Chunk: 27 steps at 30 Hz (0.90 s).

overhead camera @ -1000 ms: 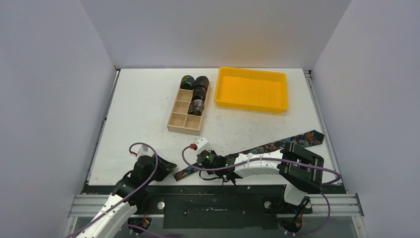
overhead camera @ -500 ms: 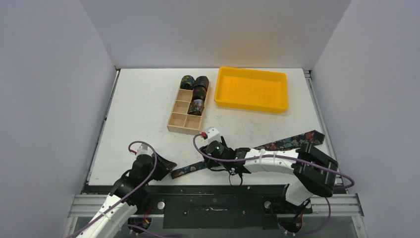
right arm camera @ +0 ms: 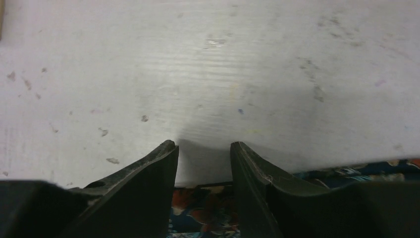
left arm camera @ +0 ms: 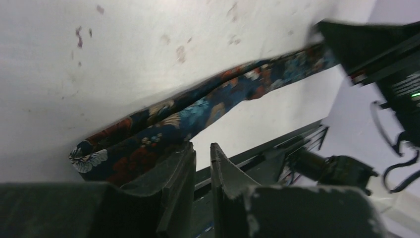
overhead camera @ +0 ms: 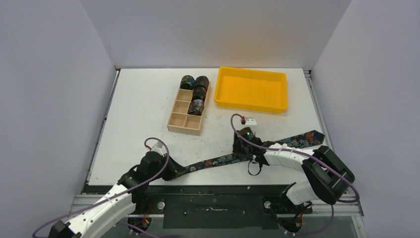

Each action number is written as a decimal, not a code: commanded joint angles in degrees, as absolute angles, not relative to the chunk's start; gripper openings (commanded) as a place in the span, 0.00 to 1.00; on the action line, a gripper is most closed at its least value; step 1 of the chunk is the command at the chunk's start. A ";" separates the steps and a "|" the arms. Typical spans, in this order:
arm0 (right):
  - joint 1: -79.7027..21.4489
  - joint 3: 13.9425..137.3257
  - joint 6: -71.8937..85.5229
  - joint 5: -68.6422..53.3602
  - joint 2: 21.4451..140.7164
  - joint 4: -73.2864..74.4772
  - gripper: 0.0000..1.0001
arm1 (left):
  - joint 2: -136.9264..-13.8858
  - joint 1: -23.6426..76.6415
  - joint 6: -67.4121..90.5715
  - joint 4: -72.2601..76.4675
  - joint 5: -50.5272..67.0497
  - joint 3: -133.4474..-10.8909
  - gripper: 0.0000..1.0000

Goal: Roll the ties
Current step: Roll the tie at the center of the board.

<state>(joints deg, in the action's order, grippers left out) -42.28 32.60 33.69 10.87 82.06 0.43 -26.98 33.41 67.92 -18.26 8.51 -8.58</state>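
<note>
I'm looking at a white table (overhead camera: 143, 109), scuffed and stained, filling the middle of the frame. Plain pale walls (overhead camera: 213, 29) box it in left, top and right. A metal rail (overhead camera: 218, 203) runs along the bottom, under even light.

Printed cloth tie (overhead camera: 223, 159) on a matt white table (overhead camera: 143, 109) (scuffed, stained); glossy yellow plastic tray (overhead camera: 251, 89).

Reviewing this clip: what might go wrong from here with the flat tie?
1. The left gripper is nearly closed beside the tie, not around it; it may pinch nothing or shove the fabric.
2. The tie's narrow end lies near the front edge of the table and might slip off.
3. The right gripper stands open, pinning nothing; the strip may slide.
</note>
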 commanded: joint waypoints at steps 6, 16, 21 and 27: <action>-31.16 21.14 48.13 7.65 73.96 -1.84 0.44 | -46.66 40.18 68.66 3.01 3.28 -6.06 0.13; -29.53 15.15 53.31 14.56 58.55 6.33 0.45 | -60.04 32.49 61.30 9.53 2.17 -10.36 0.11; -29.71 20.26 48.61 16.67 56.46 11.26 0.46 | -64.11 30.51 58.72 9.01 3.86 -13.27 0.09; -31.45 27.79 40.19 16.53 56.48 15.59 0.47 | -55.83 30.42 60.04 9.40 5.73 -10.71 0.09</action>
